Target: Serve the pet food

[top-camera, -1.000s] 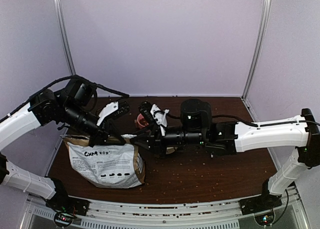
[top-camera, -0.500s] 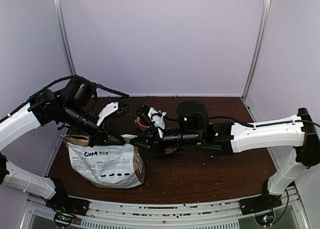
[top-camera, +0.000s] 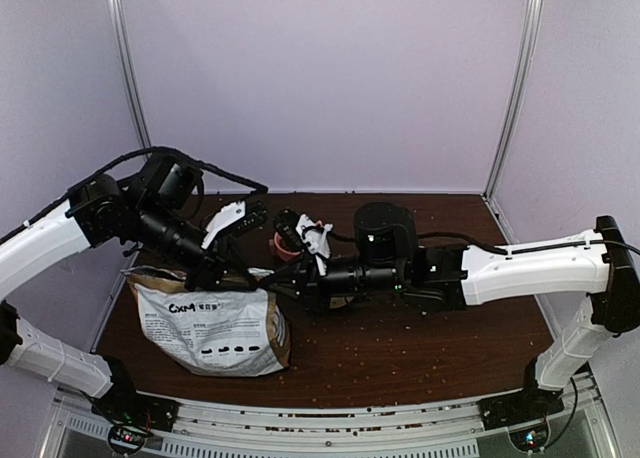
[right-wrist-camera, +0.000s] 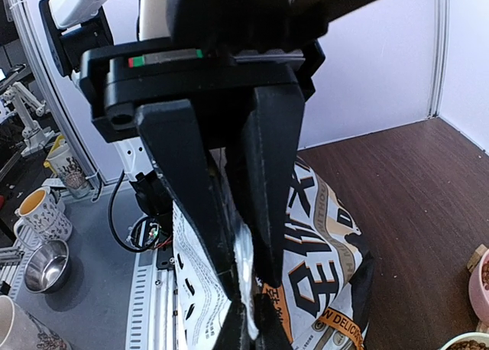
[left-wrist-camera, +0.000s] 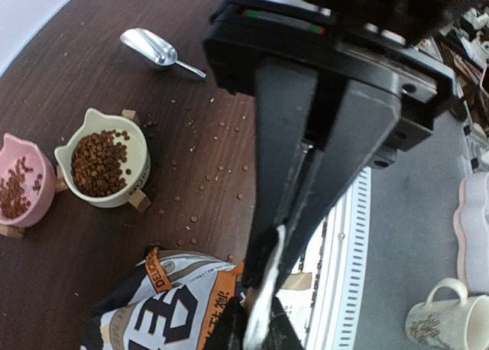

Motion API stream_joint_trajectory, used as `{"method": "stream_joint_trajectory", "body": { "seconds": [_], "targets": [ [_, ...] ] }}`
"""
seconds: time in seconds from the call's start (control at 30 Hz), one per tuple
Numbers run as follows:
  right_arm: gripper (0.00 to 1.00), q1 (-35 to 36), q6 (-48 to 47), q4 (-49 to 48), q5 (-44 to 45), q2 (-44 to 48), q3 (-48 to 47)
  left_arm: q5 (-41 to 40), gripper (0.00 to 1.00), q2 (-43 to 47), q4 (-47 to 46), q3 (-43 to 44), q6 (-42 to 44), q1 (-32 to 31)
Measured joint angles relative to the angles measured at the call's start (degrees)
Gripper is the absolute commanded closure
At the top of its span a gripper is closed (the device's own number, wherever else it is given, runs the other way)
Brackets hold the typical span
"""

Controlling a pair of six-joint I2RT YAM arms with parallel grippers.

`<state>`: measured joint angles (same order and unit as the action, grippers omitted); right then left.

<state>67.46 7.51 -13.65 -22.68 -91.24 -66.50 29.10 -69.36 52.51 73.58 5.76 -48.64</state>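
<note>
The pet food is brown kibble heaped in a cream cat-shaped bowl (left-wrist-camera: 99, 163), with some more in a pink bowl (left-wrist-camera: 17, 191) and loose pellets on the dark table. The printed white-and-orange bag (top-camera: 215, 323) stands at the near left. My left gripper (left-wrist-camera: 271, 262) pinches the bag's silvery top edge, jaws nearly together. From the other side, my right gripper (right-wrist-camera: 248, 289) is shut on the same edge of the bag (right-wrist-camera: 328, 266). In the top view both grippers meet above the bag's mouth, left gripper (top-camera: 228, 276) and right gripper (top-camera: 275, 283).
A silver metal scoop (left-wrist-camera: 157, 48) lies on the table beyond the bowls. Stray kibble (top-camera: 380, 353) dots the wood in front of the right arm. Past the near rail, off the table, stand a mug (left-wrist-camera: 447, 319) and a steel bowl (right-wrist-camera: 46, 266).
The right arm's jaws closed on the bag's top edge. The left arm's elbow has risen and shifted slightly right; the bag stays put.
</note>
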Motion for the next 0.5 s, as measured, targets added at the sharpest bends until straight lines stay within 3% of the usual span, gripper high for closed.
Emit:
{"method": "stream_joint_trajectory", "body": {
  "seconds": [0.03,0.23,0.33,0.5],
  "targets": [
    [1.0,0.0,0.0,0.0,0.0,0.0,0.0,0.2,1.0,0.0,0.1,0.1,-0.2,-0.1],
    [1.0,-0.2,0.0,0.1,0.0,0.0,0.0,0.5,1.0,-0.1,0.3,0.2,0.3,-0.2],
    [1.0,-0.2,0.0,0.0,0.0,0.0,0.1,0.4,0.88,-0.1,0.3,0.2,0.3,-0.2],
    [1.0,-0.3,0.0,-0.8,0.0,0.1,0.5,-1.7,0.83,-0.1,1.3,1.1,1.3,-0.5]
  ]
}}
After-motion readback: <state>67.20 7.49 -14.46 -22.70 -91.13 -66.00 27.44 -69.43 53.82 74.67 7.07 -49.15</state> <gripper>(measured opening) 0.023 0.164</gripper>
